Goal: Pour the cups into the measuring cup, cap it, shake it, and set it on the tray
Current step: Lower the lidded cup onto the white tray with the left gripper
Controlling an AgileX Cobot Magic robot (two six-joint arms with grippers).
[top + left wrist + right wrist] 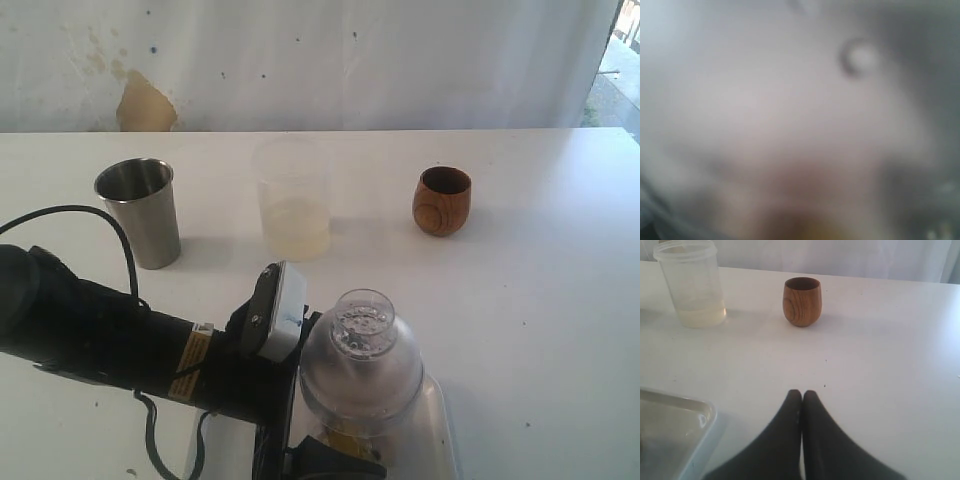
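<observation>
The measuring cup [360,375], a clear jar with a domed cap on it, stands upright over the white tray [441,430] at the near edge; something yellowish shows low inside it. My left gripper [335,462] reaches in from the left, its dark jaws closed round the jar's lower part. The left wrist view is one close blur of the jar [790,125]. The steel tumbler [140,212] stands at the back left and the wooden cup [442,200] [801,301] at the back right, both upright. My right gripper [801,393] is shut and empty, well above bare table short of the wooden cup.
A frosted plastic cup [292,205] [691,285] with a little pale liquid stands between the tumbler and the wooden cup. The left arm [100,335] and its cable lie across the near left of the table. A tray corner [675,425] lies beside the right gripper.
</observation>
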